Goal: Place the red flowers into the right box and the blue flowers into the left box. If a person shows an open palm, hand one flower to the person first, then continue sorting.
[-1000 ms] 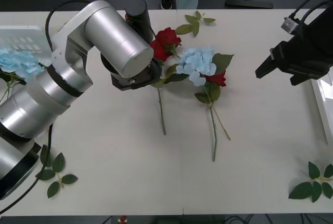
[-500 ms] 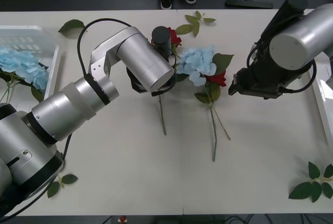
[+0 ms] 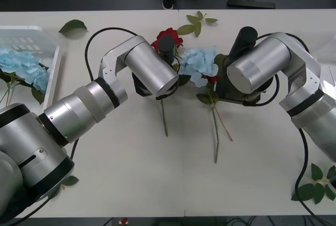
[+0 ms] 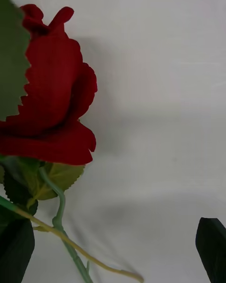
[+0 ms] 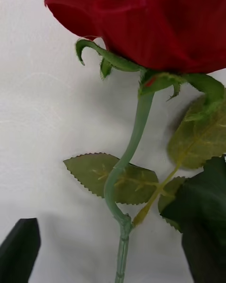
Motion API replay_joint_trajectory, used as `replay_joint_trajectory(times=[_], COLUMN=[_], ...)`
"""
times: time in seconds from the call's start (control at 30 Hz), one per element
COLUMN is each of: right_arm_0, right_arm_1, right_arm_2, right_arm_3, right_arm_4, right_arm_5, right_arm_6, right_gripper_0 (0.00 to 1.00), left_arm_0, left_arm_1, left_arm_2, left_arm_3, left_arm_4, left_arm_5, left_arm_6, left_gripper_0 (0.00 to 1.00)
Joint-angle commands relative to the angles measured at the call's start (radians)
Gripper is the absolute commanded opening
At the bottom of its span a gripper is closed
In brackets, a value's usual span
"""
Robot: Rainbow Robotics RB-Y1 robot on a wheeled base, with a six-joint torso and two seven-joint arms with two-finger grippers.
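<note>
Left wrist view, rose point(image 5: 155, 23) beyond open end effector point(image 5: 113, 250)

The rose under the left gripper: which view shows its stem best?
The left wrist view: the rose's stem runs clear between the open left gripper. The front view shows its bloom and lower stem past the arm. The right wrist view shows a different rose.

Loose leaf sprigs point(image 3: 198, 22) are lying at the far edge of the bench point(image 3: 157, 184), a single leaf point(image 3: 72, 25) far-left, more sprigs point(image 3: 315, 184) sitting near its right corner.
</note>
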Motion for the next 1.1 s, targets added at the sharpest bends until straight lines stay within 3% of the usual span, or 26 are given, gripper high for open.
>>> replay_joint_trajectory(times=[0.03,0.07,0.1,0.5,0.9,0.93,0.97,1.0,1.03,1.07,1.1], right_arm_0=[-0.012,-0.012,-0.012,-0.012,-0.014,-0.014,-0.012,-0.014,-0.014,-0.014,-0.014], right_arm_1=[0.017,0.021,0.029,0.067,0.066,0.067,0.066,0.066,0.063,0.060,0.058], right_arm_2=[0.016,0.019,0.024,0.067,0.108,0.106,0.108,0.106,0.105,0.103,0.102], right_arm_3=[0.017,0.024,0.035,0.096,0.103,0.104,0.103,0.103,0.100,0.096,0.096], right_arm_4=[0.048,0.058,0.070,0.131,0.068,0.065,0.062,0.061,0.056,0.048,0.045], right_arm_5=[-0.020,-0.027,-0.035,-0.113,-0.129,-0.130,-0.130,-0.130,-0.133,-0.133,-0.133], right_arm_6=[-0.061,-0.065,-0.069,-0.123,-0.117,-0.115,-0.114,-0.114,-0.112,-0.111,-0.111], right_gripper_0=[1.00,1.00,1.00,1.00,1.00,1.00,1.00,1.00,1.00,1.00,1.00], left_arm_0=[-0.044,-0.044,-0.044,-0.044,-0.044,-0.044,-0.044,-0.044,-0.044,-0.044,-0.044], left_arm_1=[-0.004,-0.006,-0.006,-0.006,-0.006,-0.006,-0.006,-0.006,-0.006,-0.006,-0.006], left_arm_2=[-0.024,-0.024,-0.024,-0.024,-0.024,-0.024,-0.024,-0.024,-0.024,-0.024,-0.024], left_arm_3=[-0.001,-0.001,-0.001,-0.001,-0.001,-0.001,-0.001,-0.001,-0.001,-0.001,-0.001], left_arm_4=[-0.012,-0.012,-0.012,-0.012,-0.012,-0.012,-0.012,-0.012,-0.012,-0.012,-0.012], left_arm_5=[0.011,0.016,0.016,0.016,0.016,0.016,0.016,0.016,0.016,0.016,0.016], left_arm_6=[0.000,0.000,0.000,0.000,0.000,0.000,0.000,0.000,0.000,0.000,0.000], left_gripper_0=[0.21,0.06,0.01,0.00,0.01,0.36,0.60,0.70,0.90,1.00,1.00])
